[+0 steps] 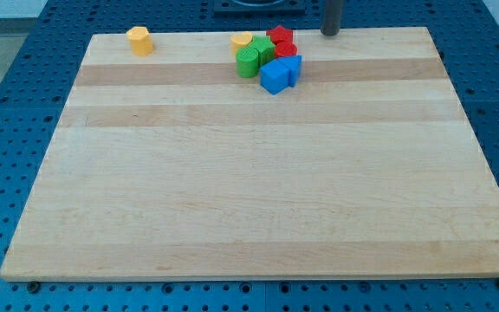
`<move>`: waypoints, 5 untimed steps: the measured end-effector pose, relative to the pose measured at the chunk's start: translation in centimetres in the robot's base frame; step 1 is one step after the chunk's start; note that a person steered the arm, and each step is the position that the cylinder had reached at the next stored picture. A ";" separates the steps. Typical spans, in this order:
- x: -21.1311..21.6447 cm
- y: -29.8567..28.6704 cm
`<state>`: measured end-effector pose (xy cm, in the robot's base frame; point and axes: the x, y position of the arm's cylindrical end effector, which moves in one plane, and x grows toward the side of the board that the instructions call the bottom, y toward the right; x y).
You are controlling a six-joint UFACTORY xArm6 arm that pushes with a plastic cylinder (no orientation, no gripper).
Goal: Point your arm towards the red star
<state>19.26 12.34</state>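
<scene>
The red star (280, 36) sits near the view's top edge of the wooden board (258, 191), at the top of a tight cluster of blocks. My tip (330, 33) rests at the board's top edge, to the view's right of the red star, with a small gap between them. Touching or close below the star lies another red block (287, 49). A yellow heart-like block (242, 41) lies to the star's left. A green cylinder (248, 61) and a second green block (263, 48) sit below-left of the star.
A blue cube (275, 76) and a second blue block (293, 67) lie at the cluster's bottom right. An orange-yellow block (140, 40) stands alone near the board's top left. A blue perforated table surrounds the board.
</scene>
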 end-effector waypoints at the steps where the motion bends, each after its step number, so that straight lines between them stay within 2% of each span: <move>1: 0.0 0.0; 3: 0.1 -4.9; 5: 0.6 -6.6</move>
<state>19.90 5.72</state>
